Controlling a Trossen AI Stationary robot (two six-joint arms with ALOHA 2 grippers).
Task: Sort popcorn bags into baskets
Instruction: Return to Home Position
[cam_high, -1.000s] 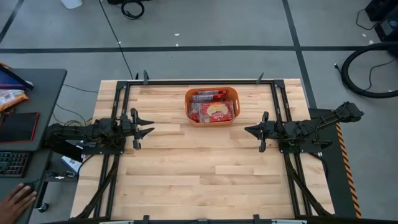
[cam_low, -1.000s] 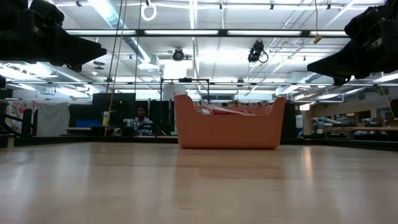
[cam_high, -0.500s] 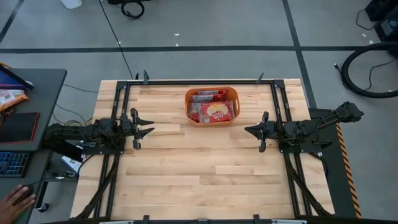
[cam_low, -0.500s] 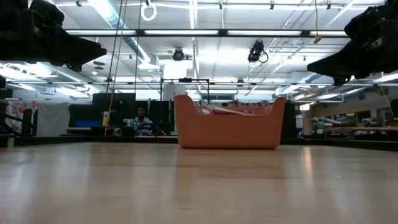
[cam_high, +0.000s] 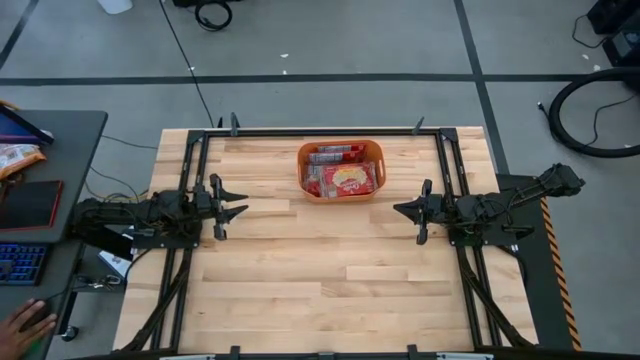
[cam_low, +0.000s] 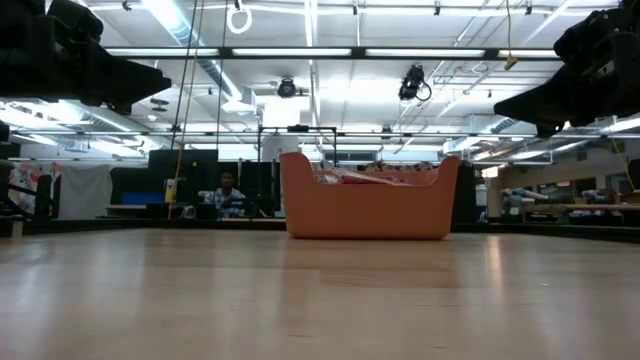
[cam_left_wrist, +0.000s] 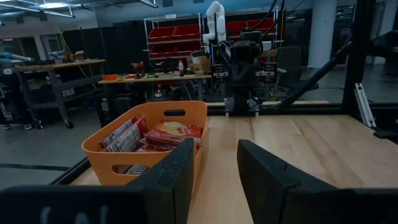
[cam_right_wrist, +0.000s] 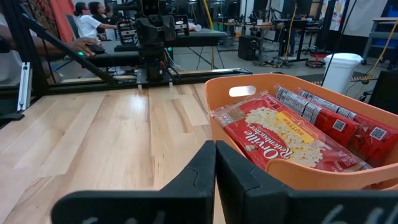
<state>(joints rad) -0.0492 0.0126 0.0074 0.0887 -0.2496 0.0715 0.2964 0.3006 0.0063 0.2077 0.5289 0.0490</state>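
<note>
Left gripper (cam_high: 238, 205) hovers over the wooden table (cam_high: 330, 270) by its left side, fingers parted and empty; right gripper (cam_high: 398, 209) hovers by the right side, fingers pressed together on nothing. Red popcorn bags (cam_high: 345, 178) lie piled inside the orange tub (cam_high: 302, 165), midway between both arms, nearer the table's far edge

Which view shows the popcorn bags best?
The right wrist view: the popcorn bags lie close, print readable. The high view shows them small, the left wrist view farther off, the low view only edges above the basket rim.
</note>
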